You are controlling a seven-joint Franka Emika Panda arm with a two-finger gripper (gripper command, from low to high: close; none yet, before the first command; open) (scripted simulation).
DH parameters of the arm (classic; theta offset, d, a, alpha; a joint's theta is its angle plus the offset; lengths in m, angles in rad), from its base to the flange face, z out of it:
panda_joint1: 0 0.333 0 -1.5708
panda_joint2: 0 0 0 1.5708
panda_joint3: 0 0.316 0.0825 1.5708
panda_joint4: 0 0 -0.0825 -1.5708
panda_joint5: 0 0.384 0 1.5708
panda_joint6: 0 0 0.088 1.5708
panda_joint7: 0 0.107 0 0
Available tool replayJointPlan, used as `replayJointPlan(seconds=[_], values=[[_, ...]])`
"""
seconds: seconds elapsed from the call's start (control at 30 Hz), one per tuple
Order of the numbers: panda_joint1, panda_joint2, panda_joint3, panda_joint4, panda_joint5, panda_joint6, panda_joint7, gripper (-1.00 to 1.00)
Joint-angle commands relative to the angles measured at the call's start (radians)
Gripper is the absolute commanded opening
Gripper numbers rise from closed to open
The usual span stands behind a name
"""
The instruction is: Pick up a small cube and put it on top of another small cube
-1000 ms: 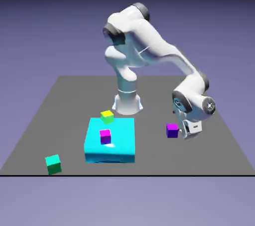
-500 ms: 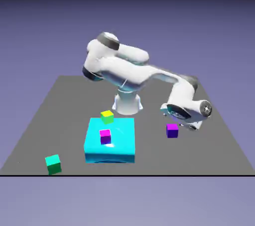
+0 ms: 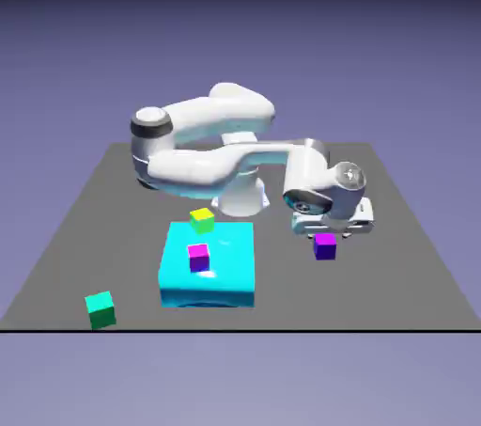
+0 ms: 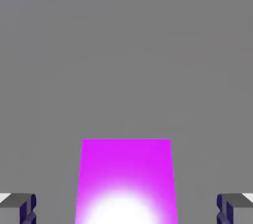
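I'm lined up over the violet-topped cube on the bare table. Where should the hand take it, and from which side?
Come straight down from above and close on two opposite side faces of the violet cube. It sits flat on the table, apart from the cyan slab, so nothing crowds the sides. In the hand view its edges look square to the open hand, with the fingertips well clear of it on both sides.

Grey table [image 3: 395,264] bears cyan slab [image 3: 230,269], violet cube [image 3: 325,245], teal cube [image 3: 100,308].

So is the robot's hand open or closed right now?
Open. In the hand view the hand has its two grey fingertips far apart, with gaps either side of the violet cube between them.
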Motion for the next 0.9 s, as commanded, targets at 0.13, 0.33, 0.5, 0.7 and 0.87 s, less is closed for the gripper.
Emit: replayJointPlan(seconds=[0.13, 0.33, 0.5, 0.7, 0.87], values=[[0.003, -0.01, 0.055, 0.011, 0.048, -0.029, 0.0, -1.0], [0.035, -0.107, 0.062, 0.034, 0.28, 0.026, 0.049, -1.0], [0.059, -0.229, -0.028, 0.054, 0.497, 0.165, 0.15, -1.0], [0.062, -0.39, -0.089, 0.097, 0.758, 0.316, 0.325, -1.0], [0.065, -0.524, -0.139, 0.132, 0.976, 0.441, 0.47, -1.0]])
